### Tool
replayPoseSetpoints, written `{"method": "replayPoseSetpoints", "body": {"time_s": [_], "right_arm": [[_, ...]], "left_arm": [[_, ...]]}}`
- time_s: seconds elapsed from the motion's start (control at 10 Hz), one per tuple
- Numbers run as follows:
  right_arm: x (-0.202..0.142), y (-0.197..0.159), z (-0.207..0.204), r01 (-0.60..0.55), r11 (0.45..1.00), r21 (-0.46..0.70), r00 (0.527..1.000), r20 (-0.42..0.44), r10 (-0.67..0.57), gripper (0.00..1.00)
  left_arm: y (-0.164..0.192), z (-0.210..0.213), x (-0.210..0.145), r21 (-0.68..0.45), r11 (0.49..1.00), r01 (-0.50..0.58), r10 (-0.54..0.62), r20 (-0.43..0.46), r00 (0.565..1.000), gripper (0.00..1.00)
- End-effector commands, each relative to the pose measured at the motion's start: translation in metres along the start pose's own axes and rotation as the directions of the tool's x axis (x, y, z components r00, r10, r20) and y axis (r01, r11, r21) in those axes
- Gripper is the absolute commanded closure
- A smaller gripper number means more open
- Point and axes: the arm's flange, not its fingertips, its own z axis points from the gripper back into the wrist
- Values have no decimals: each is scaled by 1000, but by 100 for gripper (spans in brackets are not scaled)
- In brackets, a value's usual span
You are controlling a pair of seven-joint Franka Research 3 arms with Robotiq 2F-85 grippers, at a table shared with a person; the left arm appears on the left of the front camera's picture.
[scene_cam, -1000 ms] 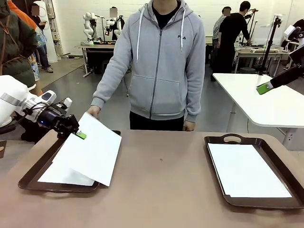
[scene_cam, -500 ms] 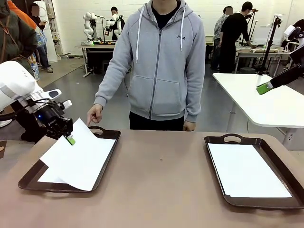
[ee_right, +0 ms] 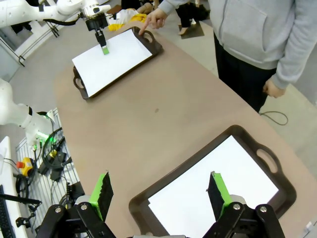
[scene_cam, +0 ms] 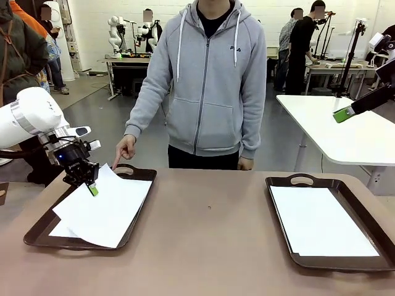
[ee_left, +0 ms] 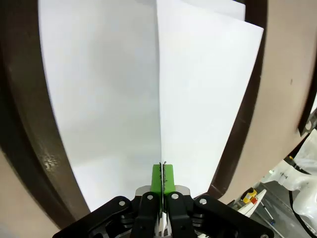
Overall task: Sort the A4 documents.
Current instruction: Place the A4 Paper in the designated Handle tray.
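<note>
White paper is pinched between the green pads of the left gripper (scene_cam: 92, 189), whose jaws are closed on the near edge of an A4 sheet (scene_cam: 105, 206) at about 9 o'clock on the brown table (scene_cam: 210, 246). That held sheet is tilted over the left tray (scene_cam: 137, 213), with its lower corner lying just inside the tray's front rim, and a second sheet (scene_cam: 62, 230) is seen flat in the tray beneath it. In the left wrist view the held sheet (ee_left: 208, 99) is seen edge-on between the shut pads, above the lower sheet (ee_left: 99, 99). A person's hand (scene_cam: 125, 148) is pointed with one finger toward the tray's far handle at 10 o'clock. At 3 o'clock a third sheet (scene_cam: 321, 222) is laid flat inside the right tray (scene_cam: 281, 185). The right gripper (ee_right: 161, 191) is held high above that tray with its jaws spread wide and nothing between them.
</note>
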Motion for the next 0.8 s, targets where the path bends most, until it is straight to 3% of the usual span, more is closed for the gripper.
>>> {"method": "replayPoseSetpoints", "body": {"time_s": [0.0,0.7], "right_arm": [[0,1,0,-9,1000,13,1000,11,9,0],[0,1,0,-9,1000,13,1000,11,9,0]], "left_arm": [[6,3,-1,87,994,-64,64,7,998,99],[7,-5,-4,96,992,-86,80,59,995,99]]}}
